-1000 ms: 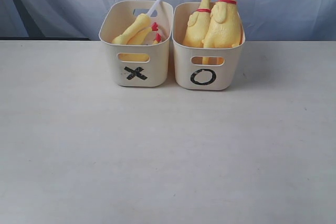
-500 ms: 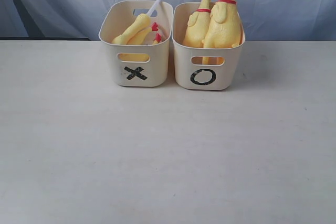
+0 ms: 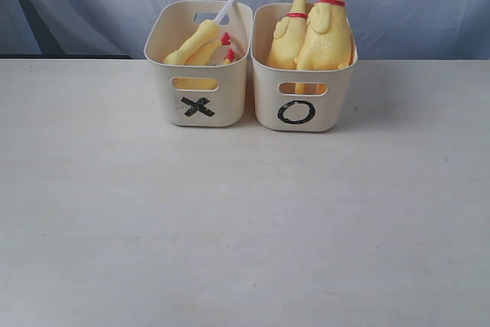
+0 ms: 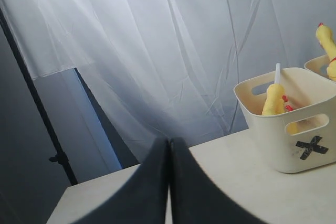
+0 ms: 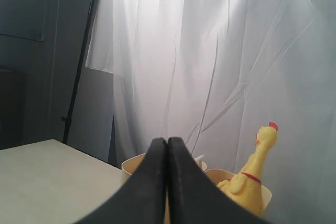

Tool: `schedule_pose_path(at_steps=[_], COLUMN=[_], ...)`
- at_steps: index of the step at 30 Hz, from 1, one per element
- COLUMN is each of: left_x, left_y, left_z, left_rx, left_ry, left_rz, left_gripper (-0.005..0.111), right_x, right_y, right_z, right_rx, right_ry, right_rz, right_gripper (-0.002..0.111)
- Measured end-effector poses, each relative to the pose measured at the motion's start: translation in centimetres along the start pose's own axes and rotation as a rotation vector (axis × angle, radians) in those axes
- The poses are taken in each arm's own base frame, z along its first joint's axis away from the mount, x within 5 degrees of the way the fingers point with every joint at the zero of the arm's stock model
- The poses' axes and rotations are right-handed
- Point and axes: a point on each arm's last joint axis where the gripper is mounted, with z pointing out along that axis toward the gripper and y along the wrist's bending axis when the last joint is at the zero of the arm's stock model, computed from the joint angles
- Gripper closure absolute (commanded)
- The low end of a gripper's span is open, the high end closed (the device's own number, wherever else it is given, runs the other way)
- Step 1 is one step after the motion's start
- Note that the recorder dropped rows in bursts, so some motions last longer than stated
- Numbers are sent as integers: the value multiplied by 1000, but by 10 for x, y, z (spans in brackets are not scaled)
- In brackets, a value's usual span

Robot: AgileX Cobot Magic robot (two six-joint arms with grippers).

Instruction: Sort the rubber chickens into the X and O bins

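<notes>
Currently small chickens (image 3: 200, 44) lie in X bin (image 3: 230, 101); two large chickens (image 3: 325, 36) stand upright in O bin (image 3: 333, 105). Bins sit side by side at table's (image 3: 245, 220) 12 o'clock, X at O's 9 o'clock. Left jaws closed, empty; right jaws likewise.

Left gripper (image 4: 169, 144) and right gripper (image 5: 167, 142): each shows only two matte black fingers (image 4: 149, 192), smooth-surfaced, broad at the base and curving in to narrow rounded tips, the flat inner faces meeting along one thin straight seam; blurred, finer detail unreadable.
</notes>
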Motion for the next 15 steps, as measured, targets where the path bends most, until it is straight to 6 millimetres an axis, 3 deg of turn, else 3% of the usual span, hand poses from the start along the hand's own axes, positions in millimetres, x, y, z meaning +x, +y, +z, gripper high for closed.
schedule_pose_path(at_steps=[15], left_x=[0], left_y=[0], left_z=[0], left_rx=[-18], left_ry=[6], left_rz=[1], left_gripper=[107], right_x=[1], right_y=[1], right_z=[3], right_rx=[56], right_ry=[9], right_rz=[1], right_gripper=[109])
